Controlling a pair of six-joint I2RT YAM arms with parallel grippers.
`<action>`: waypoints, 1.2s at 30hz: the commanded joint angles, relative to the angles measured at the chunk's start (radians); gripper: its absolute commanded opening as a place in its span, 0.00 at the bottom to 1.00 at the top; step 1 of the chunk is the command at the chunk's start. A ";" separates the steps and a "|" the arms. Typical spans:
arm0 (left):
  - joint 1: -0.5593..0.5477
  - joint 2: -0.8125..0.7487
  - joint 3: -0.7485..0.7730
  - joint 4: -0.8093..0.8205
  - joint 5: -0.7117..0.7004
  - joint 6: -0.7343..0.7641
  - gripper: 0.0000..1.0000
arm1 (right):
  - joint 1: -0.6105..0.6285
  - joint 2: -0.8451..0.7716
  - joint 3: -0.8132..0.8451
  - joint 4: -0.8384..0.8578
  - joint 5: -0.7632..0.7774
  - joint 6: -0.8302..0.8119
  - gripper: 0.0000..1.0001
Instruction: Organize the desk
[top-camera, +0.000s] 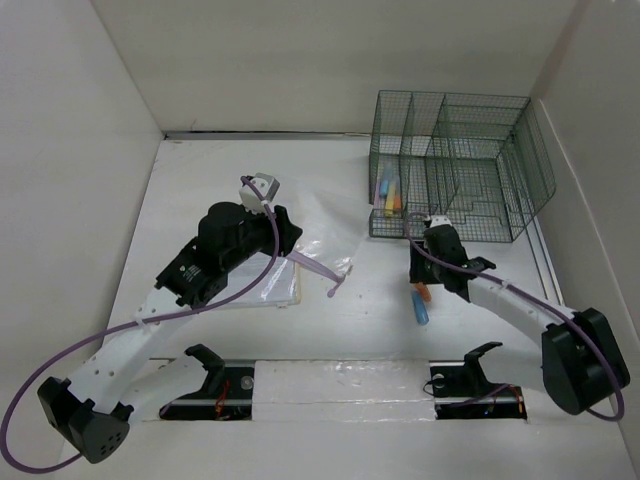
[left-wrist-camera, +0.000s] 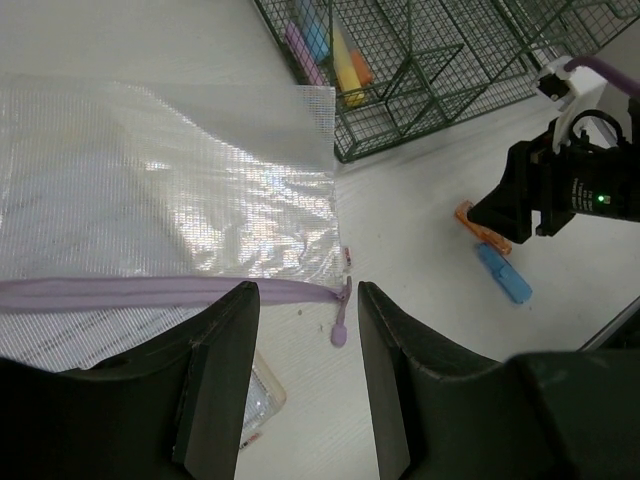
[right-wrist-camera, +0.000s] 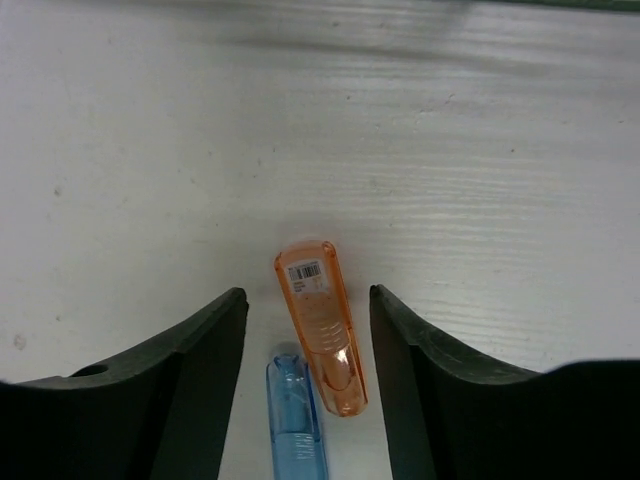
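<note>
Twice over, hanging released above the white table (top-camera: 240, 170): holding the left claw (left-wrist-camera: 307, 300) with jaws part open high over the purple zipper (left-wrist-camera: 130, 292) of a see-through mesh pouch (left-wrist-camera: 160, 180), near the zipper pull (left-wrist-camera: 340, 325) lying on bare surface; holding the right claw (right-wrist-camera: 308, 300) likewise part open, straddling an orange marker (right-wrist-camera: 322, 330), with a blue pen (right-wrist-camera: 297, 425) just beside it toward one finger. Showing, from the right wrist only, a barcode label (right-wrist-camera: 312, 272) on the marker's far end and its slight tilt against the pen. Showing, from the left wrist, the pouch's weave and a clear plastic case (left-wrist-camera: 265, 395) peeking out beside one finger. Revealing, from overhead only, the whole table walled by white panels (top-camera: 330, 60), with the green wire rack (top-camera: 470, 170) sitting toward the far right corner and coloured markers (top-camera: 388, 195) sitting in its front left compartment. Leaving hardly any room between pouch and rack, but bare room along the far wall; crowding the right claw near the rack's front edge.
</note>
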 joint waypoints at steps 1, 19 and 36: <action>0.002 -0.020 -0.013 0.040 0.015 0.006 0.40 | -0.012 0.048 0.050 0.038 -0.063 -0.045 0.56; 0.002 -0.023 -0.011 0.035 0.006 0.007 0.40 | -0.034 0.203 0.126 0.036 -0.103 -0.101 0.49; 0.002 -0.041 -0.011 0.035 0.004 0.010 0.40 | -0.034 0.220 0.146 -0.040 -0.109 -0.103 0.45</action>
